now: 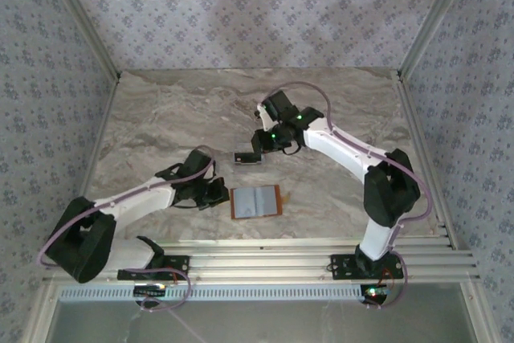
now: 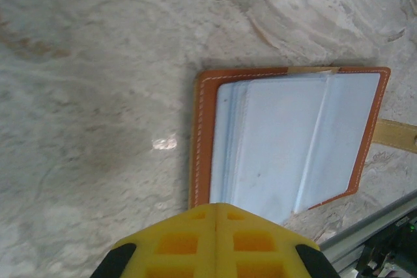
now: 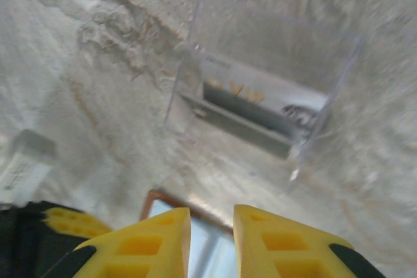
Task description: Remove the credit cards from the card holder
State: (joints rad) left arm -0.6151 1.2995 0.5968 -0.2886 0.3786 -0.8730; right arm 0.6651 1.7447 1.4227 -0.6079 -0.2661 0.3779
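Observation:
The card holder (image 1: 255, 202) lies open and flat on the marble, orange-brown rim up and grey-blue inside (image 2: 293, 141) showing; its snap tab (image 2: 397, 135) sticks out to the right. Its pockets look pale and layered, and I cannot tell if a card sits in them. My left gripper (image 1: 215, 192) is shut and seems to pinch the holder's left near edge. My right gripper (image 1: 265, 144) is open and empty (image 3: 212, 216), hanging above the clear rack. One credit card (image 3: 257, 100) marked VIP stands in a clear rack.
The clear plastic slotted rack (image 1: 249, 157) (image 3: 195, 83) stands just beyond the holder, under the right wrist. A metal rail (image 1: 265, 267) runs along the table's near edge, close to the holder (image 2: 371, 226). Patterned walls close in the table on three sides.

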